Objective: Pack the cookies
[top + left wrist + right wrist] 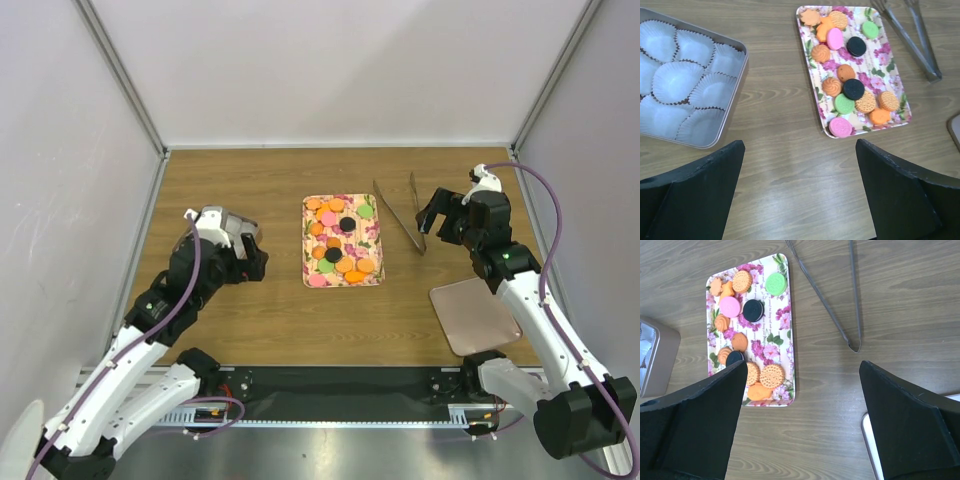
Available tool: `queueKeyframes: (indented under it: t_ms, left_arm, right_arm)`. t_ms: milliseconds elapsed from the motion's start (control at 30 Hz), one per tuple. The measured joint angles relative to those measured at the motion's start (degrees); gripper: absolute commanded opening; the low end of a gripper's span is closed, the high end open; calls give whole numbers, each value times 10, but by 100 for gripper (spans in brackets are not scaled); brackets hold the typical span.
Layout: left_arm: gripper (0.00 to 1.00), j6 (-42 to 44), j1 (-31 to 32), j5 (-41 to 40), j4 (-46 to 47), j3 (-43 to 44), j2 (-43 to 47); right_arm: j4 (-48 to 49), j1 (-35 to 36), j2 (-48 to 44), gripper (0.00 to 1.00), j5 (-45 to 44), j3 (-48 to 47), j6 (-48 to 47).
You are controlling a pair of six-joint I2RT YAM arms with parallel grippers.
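The cookies (342,240), orange, pink, green and black, lay on a floral tray (374,232) at the middle of the surface (250,190). Both arms' jaws stood wide apart and held nothing, the left jaws hovering left of the tray and the right jaws to its right. From above, the metal tin (735,95) was mostly hidden under the left arm. The left wrist view showed it lined with white paper cups (677,82), its left part cut off by the frame. Metal tongs (405,215) lay just right of the tray. One black finger (700,420) of the right jaws covered the tray's near corner. A flat lid (475,315) lay near the right arm.
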State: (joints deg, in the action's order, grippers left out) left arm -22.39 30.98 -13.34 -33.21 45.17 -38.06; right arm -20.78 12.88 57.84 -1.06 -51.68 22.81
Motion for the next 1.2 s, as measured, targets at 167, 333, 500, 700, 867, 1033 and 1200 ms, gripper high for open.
queueKeyframes:
  t_ms: [167,333,500,700,867,1033,1200]
  left_arm:
    - [100,5,0,28,1,0,30]
    - [100,7,0,40,8,-1,42]
    - [100,10,0,46,7,-1,32]
    - [100,10,0,47,0,-1,31]
    - [100,9,0,50,-4,-2,26]
    - [100,10,0,58,-4,-2,17]
    - [100,10,0,66,-4,-2,15]
  right_arm:
    - [-4,0,10,100,1,-3,-7]
    - [-12,0,61,100,1,-29,-20]
    - [-15,-23,200,94,17,-134,-55]
    - [-24,-64,418,88,15,-308,-94]
    - [-66,-65,556,75,-7,-462,-118]
    - [-115,-59,636,71,-35,-549,-131]
    - [-138,-45,680,63,-57,-567,-142]
